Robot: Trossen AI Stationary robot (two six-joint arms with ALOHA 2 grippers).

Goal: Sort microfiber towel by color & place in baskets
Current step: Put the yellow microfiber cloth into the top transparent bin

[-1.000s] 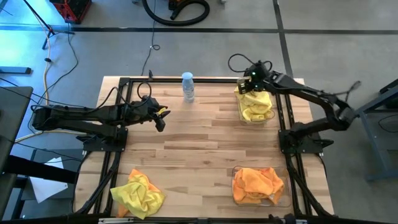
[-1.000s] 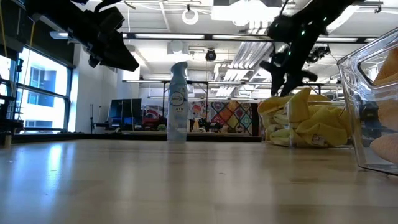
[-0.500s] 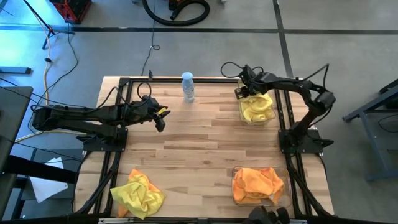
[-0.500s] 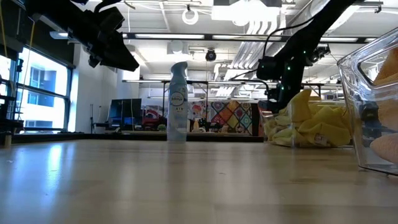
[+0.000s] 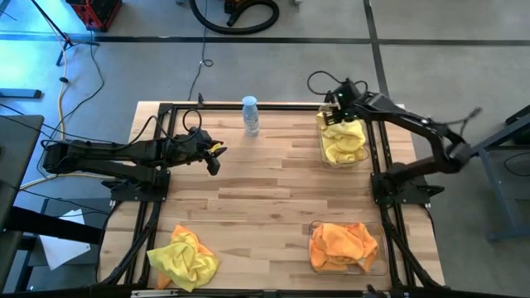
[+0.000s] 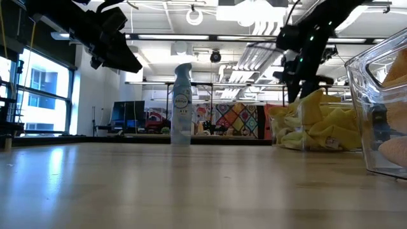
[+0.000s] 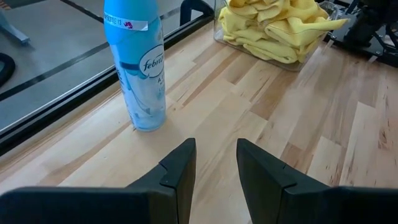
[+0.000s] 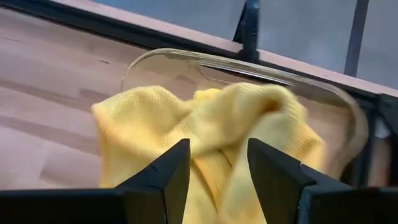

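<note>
Yellow microfiber towels (image 5: 342,142) are heaped in the clear basket (image 5: 320,147) at the far right, also seen in the left wrist view (image 7: 273,28). Orange towels (image 5: 341,244) fill the near-right basket (image 5: 383,263). A yellow towel (image 5: 184,257) lies bunched on the table at the near left. My right gripper (image 5: 334,112) hovers over the far end of the yellow heap (image 8: 205,118), fingers apart. My left gripper (image 5: 214,161) waits open above the table's left side. My right gripper points steeply down over the yellow heap's far end (image 8: 217,124), its fingers apart with cloth showing below the gap. I cannot tell whether the fingers touch the cloth.
A light-blue spray bottle (image 5: 250,116) stands upright at the far edge, ahead of my left gripper (image 7: 216,146). A black metal frame (image 5: 377,157) runs along the table's sides. Bare wood lies across the table's middle.
My right gripper swung down toward the table's left, to the yellow basket's left rim, then came back up and right to about where it was a second ago. Its finger gap shows no change. The yellow heap stayed in its basket.
</note>
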